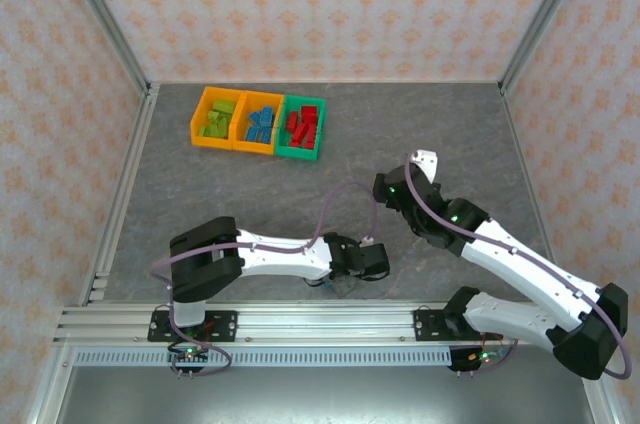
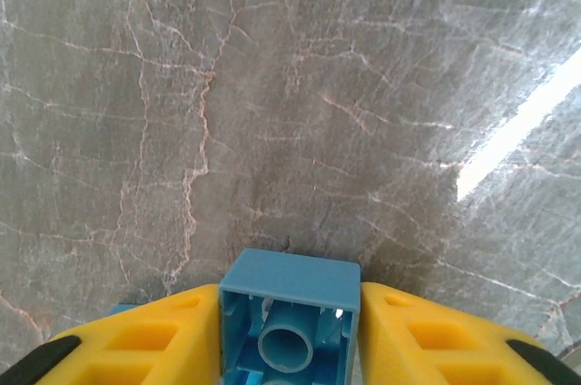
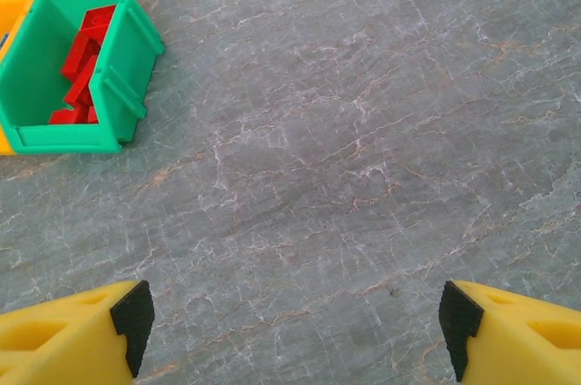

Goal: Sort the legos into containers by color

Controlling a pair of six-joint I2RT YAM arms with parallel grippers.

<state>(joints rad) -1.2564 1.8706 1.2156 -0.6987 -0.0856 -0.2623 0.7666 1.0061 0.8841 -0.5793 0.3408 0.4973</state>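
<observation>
from above, three bins sit in a row at the far left of the table (image 1: 420, 114): an orange bin (image 1: 197, 126) of lime bricks (image 1: 217, 116), a second orange bin (image 1: 254, 150) of blue bricks (image 1: 260, 122), and a green bin (image 1: 299, 155) of red bricks (image 1: 302, 124). the left wrist view has the left gripper (image 2: 290, 321) clamped on a blue brick (image 2: 289, 290), hollow side toward the camera. the right wrist view has the right gripper (image 3: 295, 326) spread wide, holding nothing, with the green bin at upper left.

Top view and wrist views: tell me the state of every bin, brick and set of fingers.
Left orange bin: holds lime green bricks.
Middle orange bin: holds light blue bricks.
Green bin: holds red bricks.
Left fingers: shut on blue brick.
Blue brick: clamped, hollow underside facing camera.
Right fingers: open, empty.
</observation>
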